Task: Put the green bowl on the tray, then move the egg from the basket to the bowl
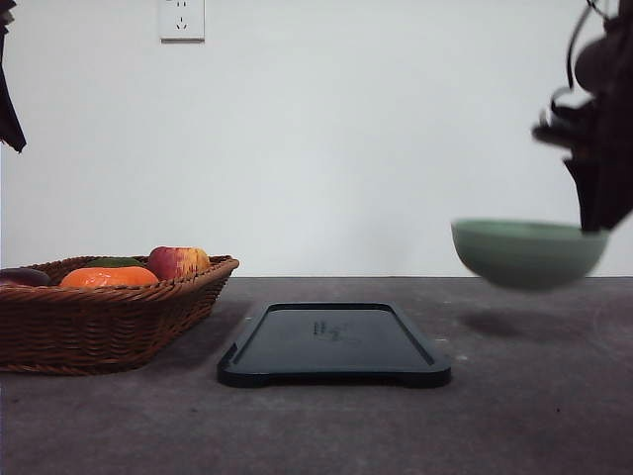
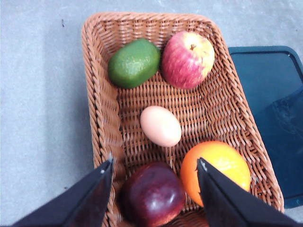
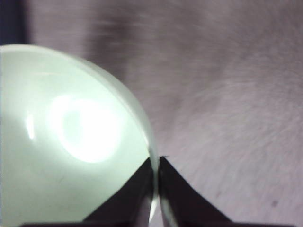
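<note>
Pinching blurred green bowl (image 1: 527, 253) rim, right gripper (image 3: 155, 163), left gripper (image 2: 155, 166) agape, arms cropped.

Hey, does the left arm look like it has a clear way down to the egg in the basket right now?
Probably yes. The left gripper hangs open above the basket, and the egg lies uncovered mid-basket, apart from the surrounding fruit, with nothing above it.

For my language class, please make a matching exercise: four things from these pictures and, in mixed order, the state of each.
Things:
1. green bowl
2. tray
3. egg
4. left gripper

States:
A. lying in the basket
B. open, above the fruit
C. held in the air by its rim
D. bare on the table

Pairs: 1-C, 2-D, 3-A, 4-B
</note>
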Available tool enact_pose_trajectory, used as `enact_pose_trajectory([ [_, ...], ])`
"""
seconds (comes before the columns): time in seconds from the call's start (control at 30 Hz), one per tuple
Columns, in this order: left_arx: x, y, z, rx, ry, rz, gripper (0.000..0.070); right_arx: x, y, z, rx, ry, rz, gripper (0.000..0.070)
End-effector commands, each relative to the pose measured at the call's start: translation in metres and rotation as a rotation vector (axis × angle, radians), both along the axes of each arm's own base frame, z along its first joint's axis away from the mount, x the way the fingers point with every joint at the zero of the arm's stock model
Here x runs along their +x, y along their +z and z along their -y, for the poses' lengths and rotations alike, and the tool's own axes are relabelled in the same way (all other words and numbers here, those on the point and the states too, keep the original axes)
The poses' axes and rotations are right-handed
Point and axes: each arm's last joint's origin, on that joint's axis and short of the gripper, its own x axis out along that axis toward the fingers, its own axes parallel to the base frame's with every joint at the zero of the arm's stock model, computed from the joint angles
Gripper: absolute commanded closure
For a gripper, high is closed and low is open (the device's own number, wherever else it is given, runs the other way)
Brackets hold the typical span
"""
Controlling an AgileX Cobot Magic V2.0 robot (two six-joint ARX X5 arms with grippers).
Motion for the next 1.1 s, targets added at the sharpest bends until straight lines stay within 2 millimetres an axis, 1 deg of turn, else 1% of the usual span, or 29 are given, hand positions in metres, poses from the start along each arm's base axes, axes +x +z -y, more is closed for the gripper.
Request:
enact_pose_trajectory([
  [0.0,0.003,0.007,0.0,-0.002,-0.003,0.026,0.0352,0.005,0.012,-0.011,-0.001,0.045,0.015,0.07],
  [0.1,0.003,0.007,0.0,-0.002,-0.003,0.027,0.0352,0.004,0.033,-0.033,-0.003,0.091,0.054,0.07],
  [0.2,0.003,0.007,0.0,-0.002,-0.003,0.027,0.0352,0.003,0.05,-0.064,-0.029,0.156,0.118,0.07],
  [0.27,0.003,0.007,0.0,-0.002,-0.003,0.027,0.0352,0.001,0.057,-0.085,-0.056,0.201,0.162,0.07],
  [0.37,0.003,0.007,0.0,-0.003,-0.001,0.033,0.0352,-0.001,0.058,-0.118,-0.056,0.27,0.236,0.07],
  [0.43,0.004,0.008,0.0,-0.013,0.007,0.037,0.0352,-0.001,0.054,-0.138,-0.039,0.298,0.253,0.07],
  [0.53,0.004,0.008,0.0,-0.021,0.014,0.039,0.0352,0.001,0.041,-0.16,-0.031,0.333,0.243,0.07],
  [0.67,0.004,0.008,0.0,-0.021,0.014,0.038,0.0352,0.006,0.017,-0.18,-0.038,0.364,0.194,0.07],
  [0.73,0.004,0.008,0.0,-0.021,0.014,0.036,0.0352,0.01,0.005,-0.185,-0.045,0.368,0.164,0.07],
  [0.87,0.004,0.008,0.0,-0.021,0.014,0.038,0.0352,0.017,-0.016,-0.189,-0.057,0.371,0.11,0.07],
  [1.07,0.004,0.008,0.0,-0.021,0.014,0.037,0.0352,0.022,-0.034,-0.192,-0.068,0.373,0.071,0.07],
])
